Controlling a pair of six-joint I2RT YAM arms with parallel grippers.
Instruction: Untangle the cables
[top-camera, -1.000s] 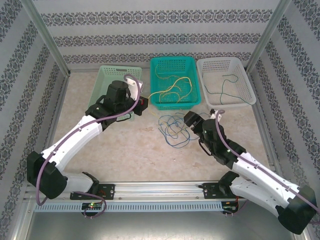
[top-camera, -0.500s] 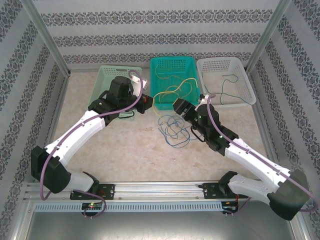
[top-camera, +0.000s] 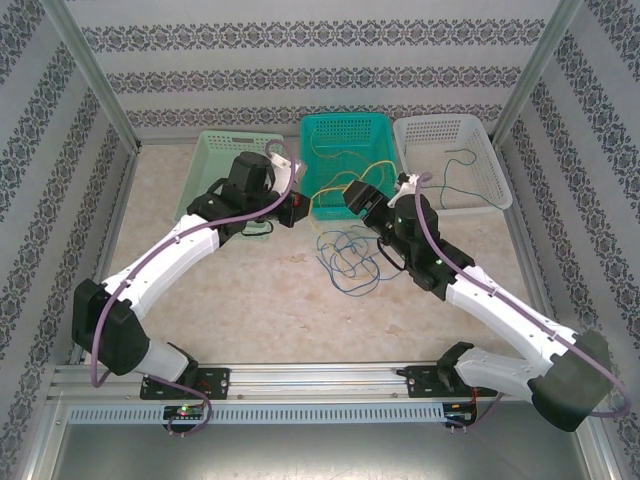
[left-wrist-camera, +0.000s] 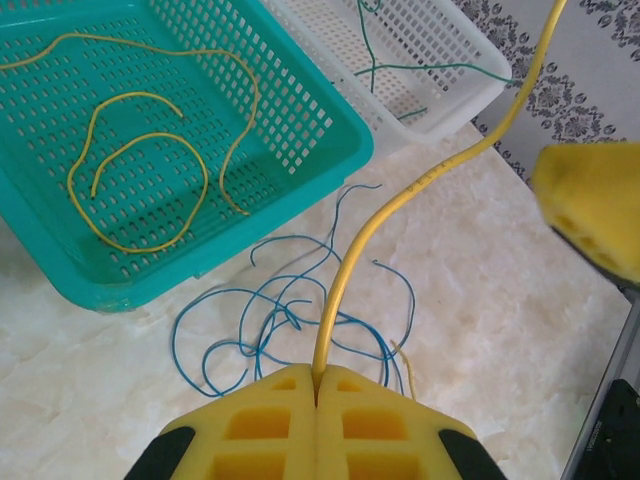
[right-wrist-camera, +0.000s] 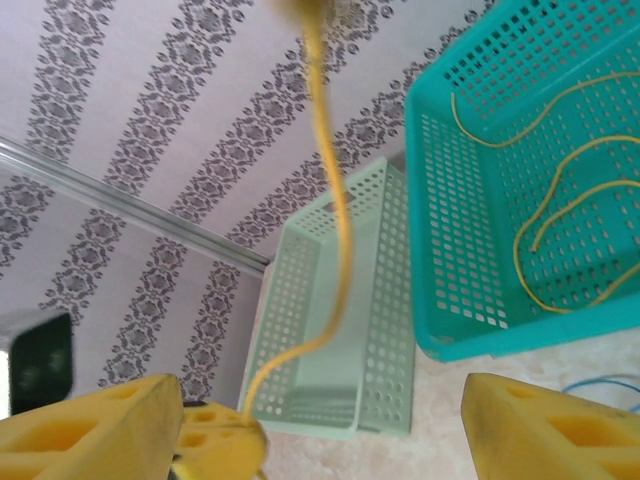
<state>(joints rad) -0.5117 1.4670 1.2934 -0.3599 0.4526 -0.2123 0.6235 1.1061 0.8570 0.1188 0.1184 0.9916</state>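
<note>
My left gripper (top-camera: 297, 205) (left-wrist-camera: 318, 385) is shut on a yellow cable (left-wrist-camera: 400, 200), pinched between its yellow pads. That cable (top-camera: 335, 183) arcs up toward the teal basket (top-camera: 350, 122) and passes in front of my right wrist camera (right-wrist-camera: 335, 200). My right gripper (top-camera: 357, 197) (right-wrist-camera: 320, 430) stands open just right of the left one, its fingers wide apart and the yellow cable between them. A tangle of blue cables (top-camera: 345, 255) (left-wrist-camera: 280, 320) lies on the table below both grippers. More yellow cables (left-wrist-camera: 150, 160) lie in the teal basket. A dark green cable (top-camera: 455, 175) lies in the white basket (top-camera: 450, 125).
A light green basket (top-camera: 215, 150) (right-wrist-camera: 330, 330) sits at the back left, behind the left arm. The three baskets stand in a row along the back wall. Aluminium posts and patterned walls close in the table on both sides.
The right arm has swung up and left from beside the blue tangle to the teal basket's front. The left gripper has shifted right with the yellow cable.
</note>
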